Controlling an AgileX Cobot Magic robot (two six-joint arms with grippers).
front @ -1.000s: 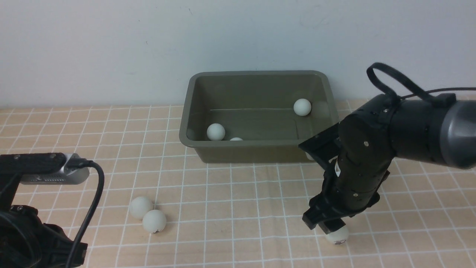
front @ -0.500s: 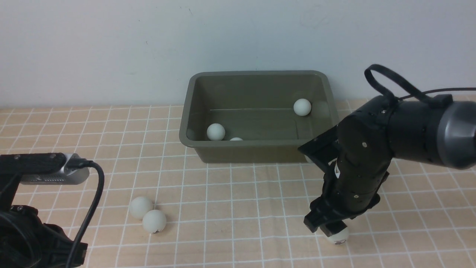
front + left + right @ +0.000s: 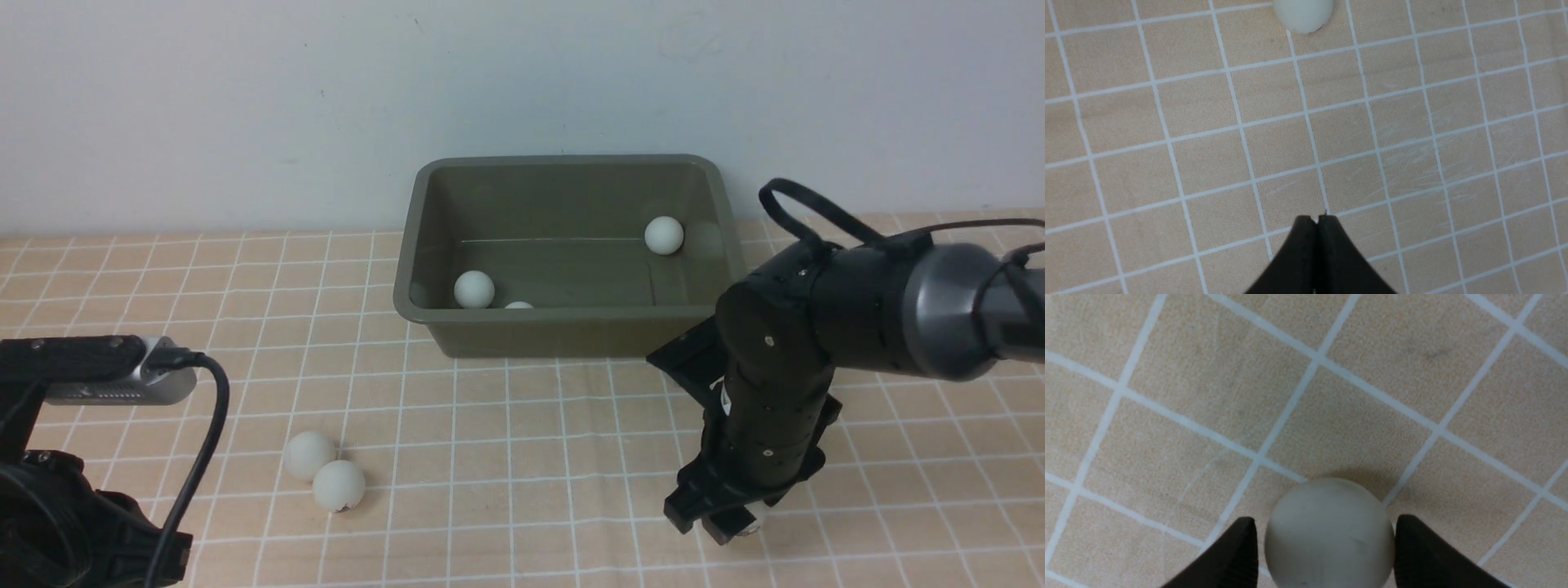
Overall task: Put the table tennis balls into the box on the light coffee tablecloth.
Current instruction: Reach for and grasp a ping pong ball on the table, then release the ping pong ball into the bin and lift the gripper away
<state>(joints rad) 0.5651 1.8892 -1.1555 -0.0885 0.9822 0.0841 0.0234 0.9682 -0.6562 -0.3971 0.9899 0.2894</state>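
Right gripper point(image 3: 1327, 518), jaws parted flanking one table tennis ball point(image 3: 1329, 539) on tablecloth point(image 3: 1188, 396), left gripper point(image 3: 1317, 217) jaws clenched, empty.

At 8 o'clock in front view: left arm point(image 3: 49, 457), low, left gripper point(image 3: 1318, 220) pressed fully together. At 4 o'clock: right arm point(image 3: 816, 327), bent sharply downward, right gripper point(image 3: 722, 523) pointing down at 5 o'clock, fingers point(image 3: 1229, 559) parted.

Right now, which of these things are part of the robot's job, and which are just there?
Job: olive box; checked tablecloth; three balls in the box; two balls loose on the cloth; one ball between the right gripper fingers.
Just there: white wall; black cable.
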